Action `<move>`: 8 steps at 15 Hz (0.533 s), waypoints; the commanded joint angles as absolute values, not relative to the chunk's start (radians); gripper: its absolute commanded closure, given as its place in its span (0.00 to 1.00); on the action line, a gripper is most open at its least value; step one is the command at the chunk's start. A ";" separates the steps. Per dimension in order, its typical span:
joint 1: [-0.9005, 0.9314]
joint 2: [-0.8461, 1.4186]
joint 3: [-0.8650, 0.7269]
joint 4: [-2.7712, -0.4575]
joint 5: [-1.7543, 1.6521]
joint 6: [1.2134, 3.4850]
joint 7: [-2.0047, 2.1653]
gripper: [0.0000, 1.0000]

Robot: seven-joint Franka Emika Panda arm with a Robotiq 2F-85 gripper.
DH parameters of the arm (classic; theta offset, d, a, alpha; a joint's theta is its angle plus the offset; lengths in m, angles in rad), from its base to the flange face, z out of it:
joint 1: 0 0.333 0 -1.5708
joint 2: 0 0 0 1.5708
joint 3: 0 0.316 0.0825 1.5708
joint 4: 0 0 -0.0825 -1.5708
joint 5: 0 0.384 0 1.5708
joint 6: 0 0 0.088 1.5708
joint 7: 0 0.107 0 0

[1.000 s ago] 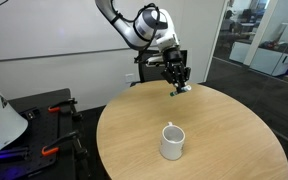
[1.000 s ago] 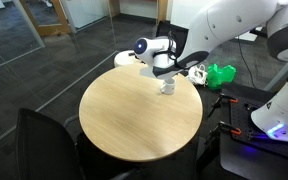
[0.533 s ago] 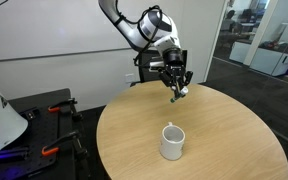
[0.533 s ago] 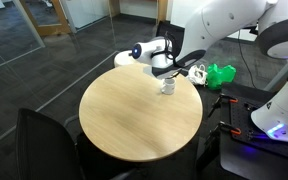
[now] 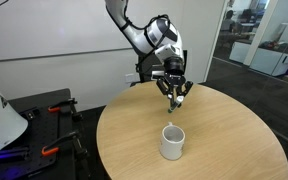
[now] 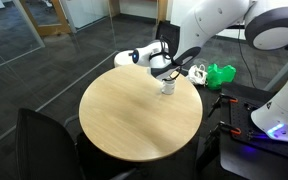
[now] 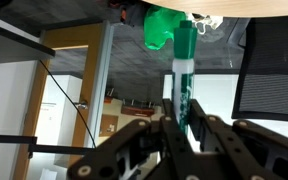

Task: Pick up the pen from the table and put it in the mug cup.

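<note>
My gripper (image 5: 174,97) is shut on the slim green pen (image 7: 183,70), which stands up between the black fingers in the wrist view. The pen's tip (image 5: 173,106) hangs below the fingers, above the round tan table (image 5: 224,140). The white mug cup (image 5: 172,142) stands on the table below and a little nearer the camera than the gripper. In an exterior view the mug (image 6: 168,87) sits at the table's far edge under my gripper (image 6: 170,72). The mug does not show in the wrist view.
A green object (image 6: 220,74) lies beyond the table, and it also shows in the wrist view (image 7: 162,26). A dark chair (image 6: 44,140) stands near the table. Red-handled tools (image 5: 54,110) lie on a black bench. Glass office walls are behind.
My gripper has moved with the pen from the table's far edge toward the mug and a little lower. The mug has not moved.
</note>
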State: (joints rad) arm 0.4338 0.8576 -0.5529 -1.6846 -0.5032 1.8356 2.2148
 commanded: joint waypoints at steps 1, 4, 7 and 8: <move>0.316 0.887 -0.439 -1.600 -0.567 1.764 2.268 0.95; 0.246 0.929 -0.381 -1.556 -0.592 1.763 2.281 0.95; 0.196 0.981 -0.350 -1.506 -0.602 1.773 2.274 0.95; 0.185 1.001 -0.344 -1.486 -0.602 1.770 2.272 0.95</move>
State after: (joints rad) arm 0.2296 0.9443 -0.3796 -1.5676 -0.5837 1.8049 2.2512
